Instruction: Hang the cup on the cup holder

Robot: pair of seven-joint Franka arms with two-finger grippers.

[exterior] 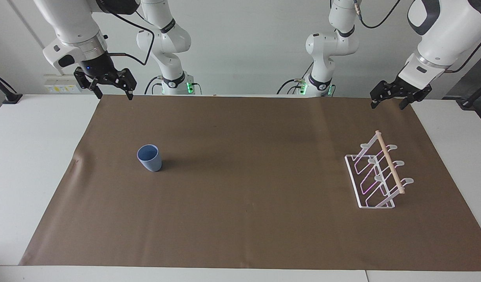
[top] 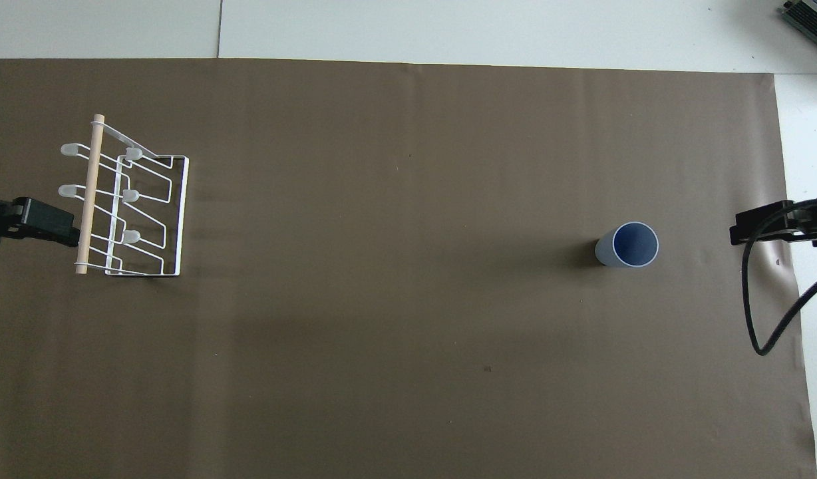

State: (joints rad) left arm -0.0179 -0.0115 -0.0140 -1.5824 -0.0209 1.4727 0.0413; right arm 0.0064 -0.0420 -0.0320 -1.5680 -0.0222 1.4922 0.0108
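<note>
The pale blue-grey cup (exterior: 149,158) stands upright, mouth up, on the brown mat toward the right arm's end of the table; it also shows in the overhead view (top: 628,245). The white wire cup holder (exterior: 377,176) with its wooden dowel (exterior: 388,161) stands toward the left arm's end, with nothing on its prongs; it shows in the overhead view too (top: 132,199). My right gripper (exterior: 113,95) hangs open and empty in the air over the mat's edge, well apart from the cup. My left gripper (exterior: 387,105) hangs open and empty over the mat's opposite end, apart from the holder.
The brown mat (exterior: 248,203) covers most of the white table (exterior: 29,164). A black cable (top: 758,313) loops down from the right arm. Only the grippers' tips show at the side edges of the overhead view.
</note>
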